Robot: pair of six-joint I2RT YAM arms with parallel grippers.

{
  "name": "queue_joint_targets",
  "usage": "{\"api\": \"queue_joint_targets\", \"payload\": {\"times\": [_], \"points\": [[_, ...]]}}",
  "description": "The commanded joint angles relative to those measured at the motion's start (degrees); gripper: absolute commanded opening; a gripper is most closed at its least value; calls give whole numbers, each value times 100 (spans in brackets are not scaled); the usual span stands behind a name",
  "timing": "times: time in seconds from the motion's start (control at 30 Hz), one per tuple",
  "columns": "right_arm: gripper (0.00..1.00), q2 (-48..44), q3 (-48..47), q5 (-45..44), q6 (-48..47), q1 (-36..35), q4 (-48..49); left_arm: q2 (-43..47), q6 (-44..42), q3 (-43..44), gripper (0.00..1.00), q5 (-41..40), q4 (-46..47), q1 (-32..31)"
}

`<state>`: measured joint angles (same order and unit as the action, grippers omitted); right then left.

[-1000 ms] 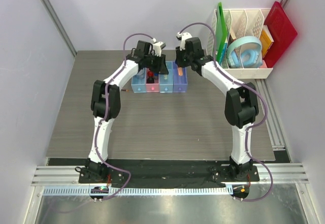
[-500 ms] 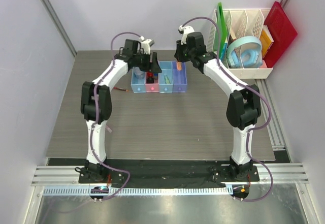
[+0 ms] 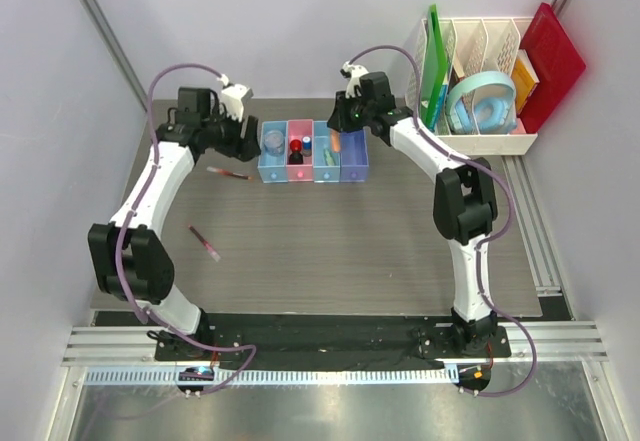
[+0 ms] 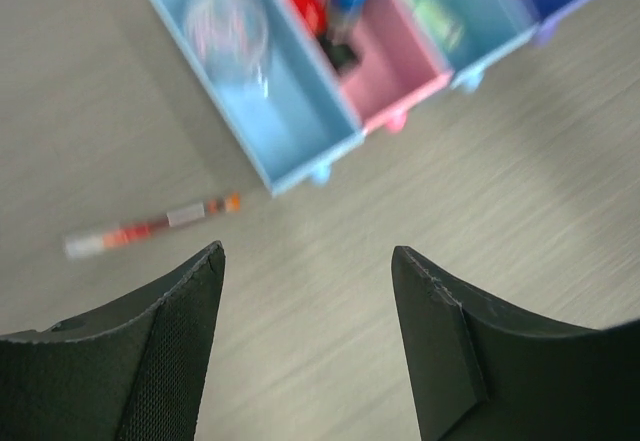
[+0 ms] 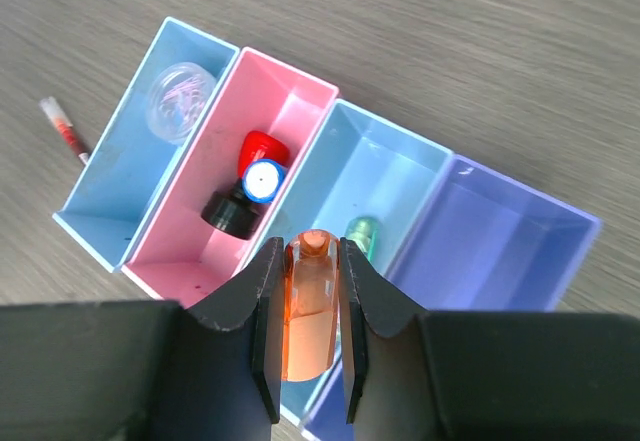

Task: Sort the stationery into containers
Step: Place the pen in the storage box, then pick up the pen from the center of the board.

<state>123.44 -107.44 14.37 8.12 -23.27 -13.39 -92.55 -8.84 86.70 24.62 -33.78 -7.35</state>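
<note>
Grey wood-grain worktop (image 3: pixel 350 231); the right pincer (image 5: pixel 307 261) is clamped on the orange marker (image 5: pixel 306 321), long axis along the fingers, over the near end of the second light-blue bin (image 5: pixel 400 176) (green marker (image 5: pixel 364 231) already inside); the left pincer (image 4: pixel 305 261) gapes empty, with the dark red pen (image 4: pixel 150 229) ahead-left, crosswise.

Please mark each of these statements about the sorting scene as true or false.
1. The right gripper is shut on the orange marker. True.
2. The left gripper holds a red pen. False: it is open and empty, and the red pen lies on the table.
3. The clear round piece lies in the pink bin. False: it lies in the end light-blue bin.
4. The light green marker lies in the second light-blue bin. True.
</note>
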Motion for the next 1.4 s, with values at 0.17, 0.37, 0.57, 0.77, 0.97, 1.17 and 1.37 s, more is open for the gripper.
{"api": "queue_joint_targets", "payload": {"times": [0.17, 0.37, 0.57, 0.77, 0.97, 1.17, 1.37], "points": [[17, 575, -682, 690, 471, -20, 398, -61, -390, -1066, 68, -1240, -1034, 76], [25, 717, -735, 620, 375, -20, 372, -105, -408, -1243, 70, -1556, -999, 85], [49, 603, -612, 532, 296, -20, 354, -623, -171, -779, 71, -1987, -1069, 138], [64, 173, -340, 312, 58, -55, 319, -1448, 277, -49, 71, -2198, -1262, 401], [64, -705, 82, 119, -424, -90, 161, -2152, 857, 944, 70, -1830, -1482, 718], [67, -1576, 679, -215, -996, -108, 38, -3031, 1226, 2043, 70, -1223, -2044, 990], [71, -2394, 1198, -602, -1453, -108, 12, -3550, 1429, 2299, 71, -592, -2370, 990]]}}
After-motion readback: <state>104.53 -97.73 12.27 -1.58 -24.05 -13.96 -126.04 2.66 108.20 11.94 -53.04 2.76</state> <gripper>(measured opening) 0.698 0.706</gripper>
